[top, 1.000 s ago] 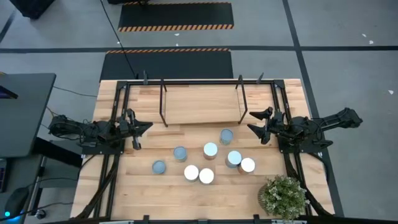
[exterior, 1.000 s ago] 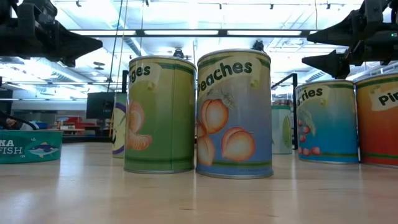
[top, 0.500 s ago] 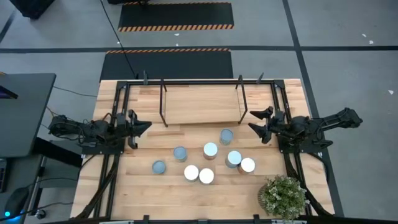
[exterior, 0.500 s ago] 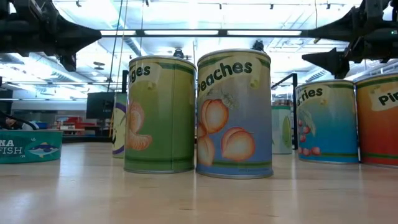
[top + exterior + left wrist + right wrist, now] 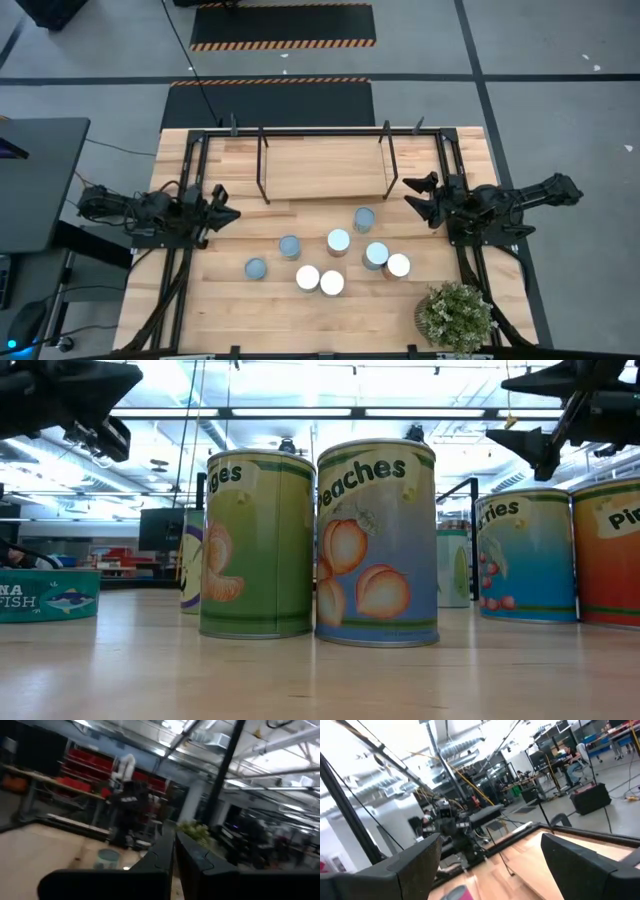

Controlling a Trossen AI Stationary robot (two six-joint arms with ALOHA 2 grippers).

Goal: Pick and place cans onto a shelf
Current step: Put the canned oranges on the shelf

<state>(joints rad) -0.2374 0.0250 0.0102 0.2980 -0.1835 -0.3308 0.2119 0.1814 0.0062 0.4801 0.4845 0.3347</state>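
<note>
Several cans stand upright on their bases on the wooden tabletop, in a loose cluster (image 5: 339, 241) near its middle. In the low view I see a peaches can (image 5: 375, 540), an orange-fruit can (image 5: 258, 540), a cherries can (image 5: 525, 555) and a flat tuna can (image 5: 48, 595). The shelf (image 5: 325, 168), a light-wood board in black posts, stands at the far edge with nothing on it. My left gripper (image 5: 232, 214) is shut and empty left of the cluster, above the table. My right gripper (image 5: 412, 196) is open and empty right of the cluster.
A small potted plant (image 5: 455, 315) stands at the near right corner. Black rails (image 5: 185, 250) run along the table's left and right sides. Bare wood lies between the cans and the shelf (image 5: 300, 210).
Both grippers have risen, showing higher in the low view. My left gripper has also turned about its own axis. The cans have stayed where they were.
</note>
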